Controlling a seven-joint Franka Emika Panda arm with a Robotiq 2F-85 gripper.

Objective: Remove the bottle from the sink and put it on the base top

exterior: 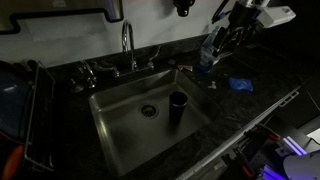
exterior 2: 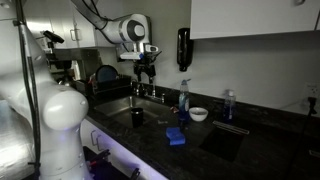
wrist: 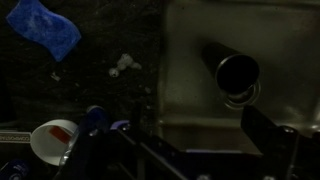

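Observation:
The bottle [exterior: 178, 104] is a small dark upright cylinder standing in the sink [exterior: 125, 125], to the right of the round drain. It also shows in the other exterior view [exterior 2: 137, 117] and in the wrist view [wrist: 236, 72], where its round rim faces the camera. My gripper [exterior 2: 147, 68] hangs high above the sink [exterior 2: 150, 108], well clear of the bottle; it also shows in an exterior view [exterior: 235, 32]. Its fingers are spread and hold nothing [wrist: 190, 150]. The black speckled base top [exterior: 235, 105] surrounds the sink.
A chrome faucet [exterior: 128, 45] stands behind the sink. A clear bottle with a blue label [exterior: 207, 55], a blue cloth [exterior: 240, 84] and a white bowl [exterior 2: 198, 114] sit on the base top beside the basin. A wire dish rack [exterior: 20, 110] stands at the opposite side.

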